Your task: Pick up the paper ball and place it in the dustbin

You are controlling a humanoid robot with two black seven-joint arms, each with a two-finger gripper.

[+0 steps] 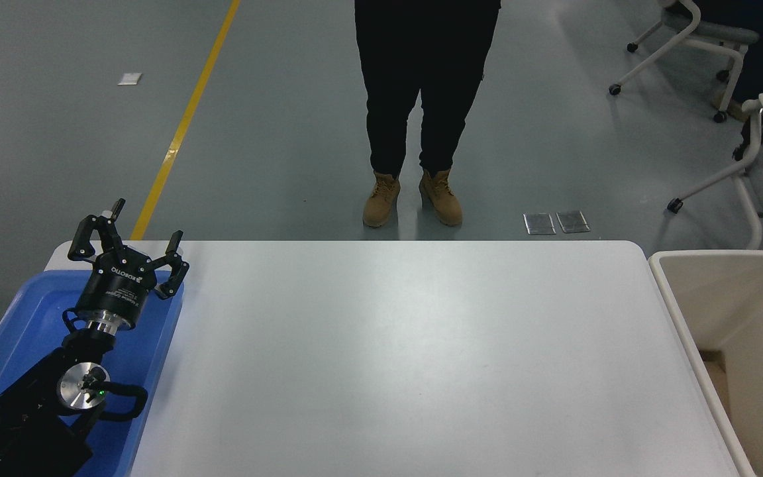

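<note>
**Paper ball and right arm both out of sight; dustbin waits at the right edge**

Item: paper ball. Not visible anywhere in the head view. Nothing lies on the white table (414, 358), and I cannot tell from here whether the ball is being carried or already dropped.

Item: dustbin (676, 311). Cream-white, deep-walled, standing just beside the table's right end, its long axis running away from the robot. Only its left wall, far wall and part of the inside show; a brownish patch low inside at the picture's edge is too cut off to identify.

Item: right gripper. Out of view; whether it grips anything cannot be told.

Item: left gripper (128, 246). Parked at lower left above the blue tray (27, 318), fingers spread, holding nothing.

Item: person (424, 99). Stands at the far side, tan boots close to the table edge, hands not in view.

Deciding relation: the bin lies on the right arm's side, well apart from the left gripper across the whole table. My judgement is that any drop belongs to the right arm, coming in over the bin's rim from the right, and that the task is late in its course or done.
</note>
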